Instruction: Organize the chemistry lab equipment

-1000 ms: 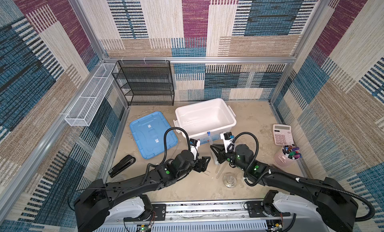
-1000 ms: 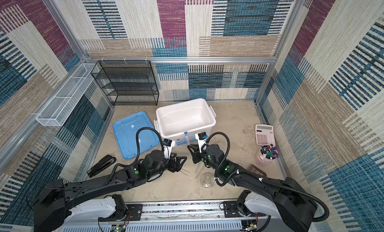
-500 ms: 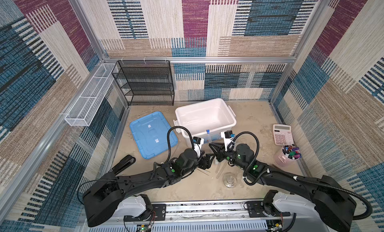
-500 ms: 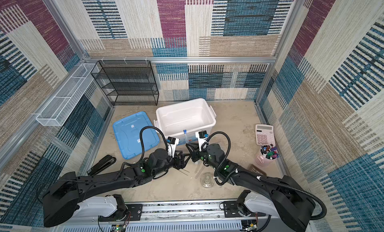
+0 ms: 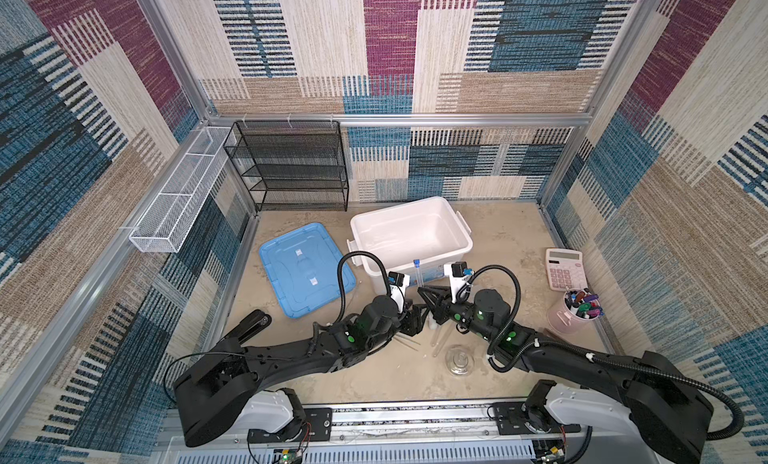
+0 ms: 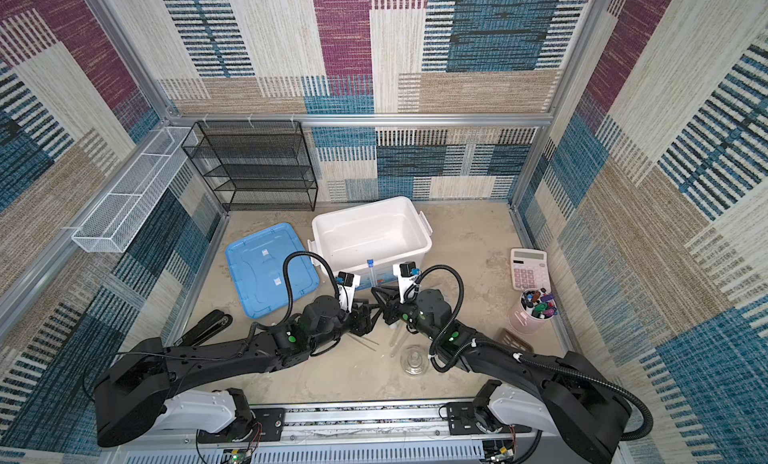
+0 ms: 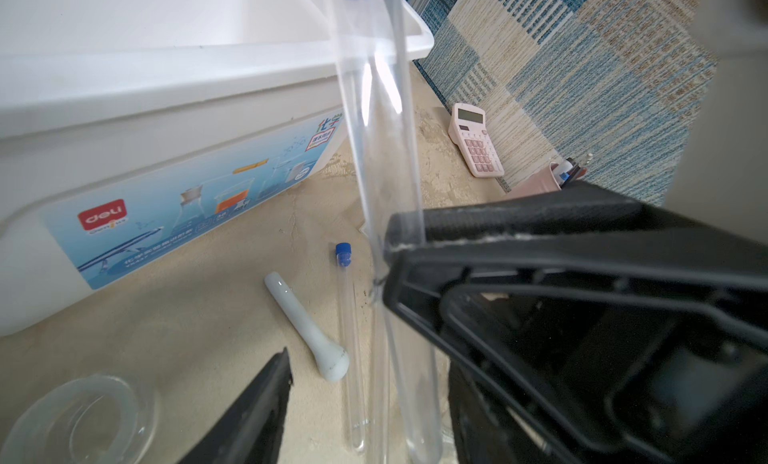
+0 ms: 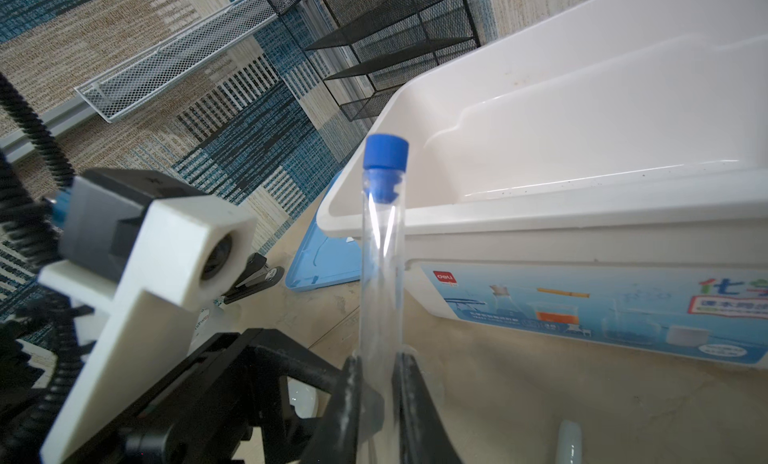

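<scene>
The right hand (image 8: 378,368) pinches the blue-capped tube (image 8: 380,254) upright just before the white bin (image 8: 582,217), with the left hand (image 5: 419,316), its spread unclear, close beside it

We find one clear blue-capped tube (image 8: 382,250) upright in the right end effector (image 8: 380,383); a second tube (image 7: 346,316), white pestle (image 7: 305,325) and glass dish (image 7: 79,416) lie on the table (image 7: 187,337).

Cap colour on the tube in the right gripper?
Blue cap on the tube; clearest in right wrist view.
</scene>
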Controlling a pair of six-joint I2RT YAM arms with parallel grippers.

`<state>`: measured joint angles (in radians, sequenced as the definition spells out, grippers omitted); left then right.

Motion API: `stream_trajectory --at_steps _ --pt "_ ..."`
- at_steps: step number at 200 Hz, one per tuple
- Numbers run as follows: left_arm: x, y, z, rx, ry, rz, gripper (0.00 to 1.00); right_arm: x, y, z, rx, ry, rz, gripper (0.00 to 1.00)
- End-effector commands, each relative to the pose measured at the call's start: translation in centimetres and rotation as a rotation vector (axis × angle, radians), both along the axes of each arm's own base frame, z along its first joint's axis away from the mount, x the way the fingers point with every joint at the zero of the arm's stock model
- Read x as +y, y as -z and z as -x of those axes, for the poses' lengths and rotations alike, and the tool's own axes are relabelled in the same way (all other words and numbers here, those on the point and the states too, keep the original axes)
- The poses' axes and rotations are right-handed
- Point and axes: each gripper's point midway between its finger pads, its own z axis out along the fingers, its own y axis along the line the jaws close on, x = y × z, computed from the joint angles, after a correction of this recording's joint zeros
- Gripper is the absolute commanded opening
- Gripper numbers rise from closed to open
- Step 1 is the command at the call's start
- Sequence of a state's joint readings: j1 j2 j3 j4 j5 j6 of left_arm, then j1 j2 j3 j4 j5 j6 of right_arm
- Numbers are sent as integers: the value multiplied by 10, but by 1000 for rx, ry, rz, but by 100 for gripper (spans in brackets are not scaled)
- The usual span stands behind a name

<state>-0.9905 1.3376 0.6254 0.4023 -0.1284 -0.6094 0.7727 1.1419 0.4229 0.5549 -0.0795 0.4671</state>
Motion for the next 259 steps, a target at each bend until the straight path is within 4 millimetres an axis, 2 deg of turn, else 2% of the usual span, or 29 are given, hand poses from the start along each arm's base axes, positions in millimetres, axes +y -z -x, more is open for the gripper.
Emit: stream_trajectory --at_steps 1,71,93,130,259 --pt "-3 -11 -5 -21 -16 41 62 1 -11 1 -18 -6 -49 17" --pt "-7 -7 -7 -13 -15 47 59 2 -10 2 -4 -6 -68 17" --pt "-8 -6 -7 -12 -17 50 56 2 -10 2 2 -9 -71 17" --pt "-8 -5 -8 -13 -18 46 46 1 -9 2 8 -3 -76 18" --pt "-3 2 -8 -13 -30 27 36 -2 -5 -1 29 7 -63 20"
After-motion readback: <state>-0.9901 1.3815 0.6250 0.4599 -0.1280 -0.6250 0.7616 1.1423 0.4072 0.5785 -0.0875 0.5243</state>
